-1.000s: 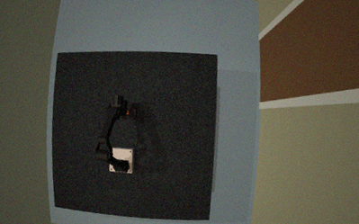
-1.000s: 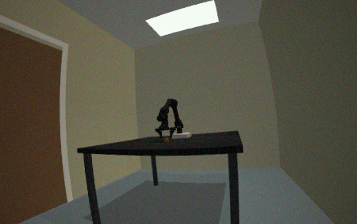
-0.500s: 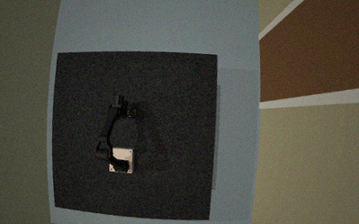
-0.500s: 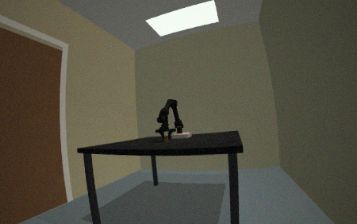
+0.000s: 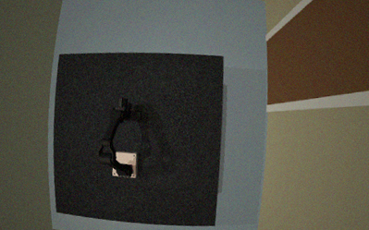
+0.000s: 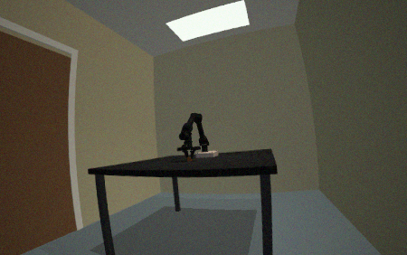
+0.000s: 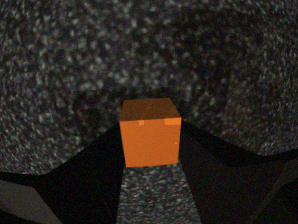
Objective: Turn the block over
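Beige walls and a pale blue-grey floor surround the black table (image 5: 182, 137) (image 6: 226, 164), with a brown door (image 5: 332, 42) (image 6: 36, 127) at the upper right of the top view and along the left edge of the exterior one. Left of the table's middle in the top view, the black arm (image 5: 113, 129) (image 6: 186, 131) rises from a pale base plate (image 5: 128, 156) (image 6: 212, 154) and arches over to point its gripper (image 5: 128, 113) (image 6: 189, 158) (image 7: 149, 127) down. The jaws are partly closed on the orange block (image 6: 190, 159) (image 7: 151, 142), one on each side, near the centre of the wrist view and low at the tabletop just left of centre in the exterior view.
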